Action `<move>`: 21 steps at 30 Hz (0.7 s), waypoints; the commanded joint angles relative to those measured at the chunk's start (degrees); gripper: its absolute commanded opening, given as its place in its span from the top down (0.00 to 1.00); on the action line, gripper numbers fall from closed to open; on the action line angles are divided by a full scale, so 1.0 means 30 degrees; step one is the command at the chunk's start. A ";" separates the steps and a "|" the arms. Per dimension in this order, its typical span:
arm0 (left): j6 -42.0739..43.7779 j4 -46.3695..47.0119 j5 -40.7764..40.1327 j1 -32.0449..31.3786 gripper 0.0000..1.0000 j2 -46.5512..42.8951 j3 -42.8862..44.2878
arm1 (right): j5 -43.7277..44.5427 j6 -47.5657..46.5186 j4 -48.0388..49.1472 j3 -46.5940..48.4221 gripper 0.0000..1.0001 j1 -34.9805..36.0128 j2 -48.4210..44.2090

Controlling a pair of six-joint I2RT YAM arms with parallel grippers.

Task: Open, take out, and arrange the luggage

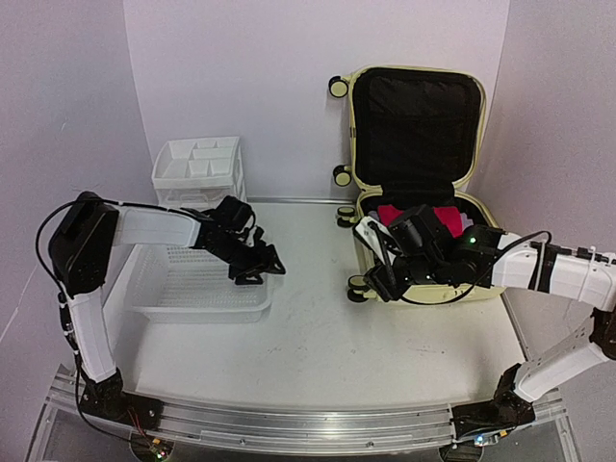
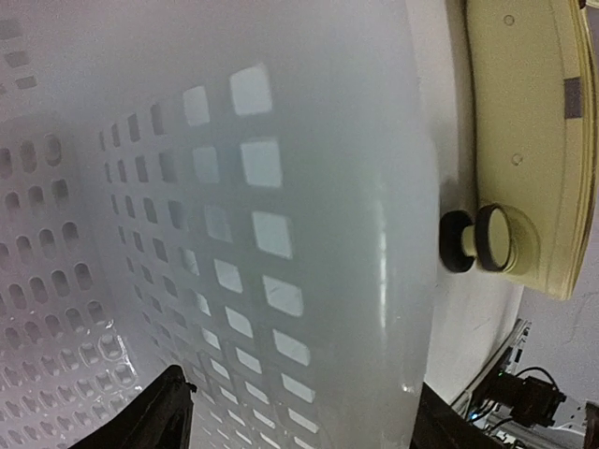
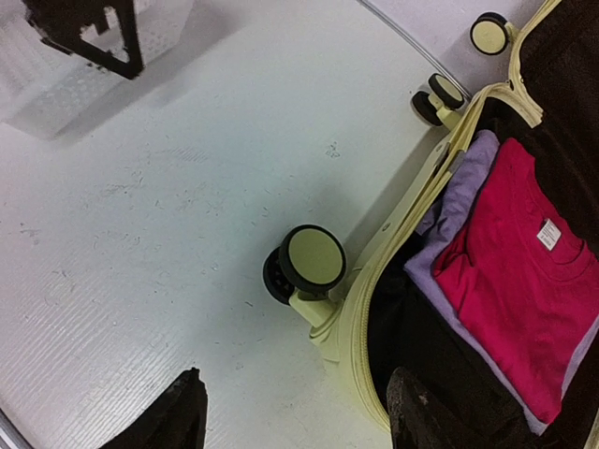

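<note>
Your suitcase (image 1: 414, 125) is open, two tops inside: red shirt (image 3: 515, 281) on lilac shirt (image 3: 463, 201). Your left gripper (image 2: 299, 421) is around the white basket's rim; your right gripper (image 3: 295, 412) gapes, empty.

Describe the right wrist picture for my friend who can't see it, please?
An open pale yellow suitcase lies at the right on a white table, with a folded red T-shirt on a lilac garment inside. The right claw hangs open by a cream wheel. The left claw sits over a white mesh basket at top left.
</note>
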 commanded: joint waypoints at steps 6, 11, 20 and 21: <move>-0.2536 0.2966 0.1021 -0.2357 0.29 0.5843 0.8624 | 0.0894 0.0475 0.0128 -0.0802 0.34 -0.0045 -0.2517; -0.2674 0.2962 0.0849 -0.2751 0.29 0.7647 1.1175 | 0.1257 0.0903 -0.0117 -0.1643 0.33 -0.0077 -0.3901; -0.3765 0.3015 0.1256 -0.3086 0.30 0.9743 1.4533 | 0.1205 0.1558 -0.0329 -0.1834 0.33 -0.0088 -0.4320; -0.3824 0.3024 0.1252 -0.3164 0.31 0.9902 1.4839 | 0.1187 0.1558 -0.0345 -0.1827 0.33 -0.0071 -0.4318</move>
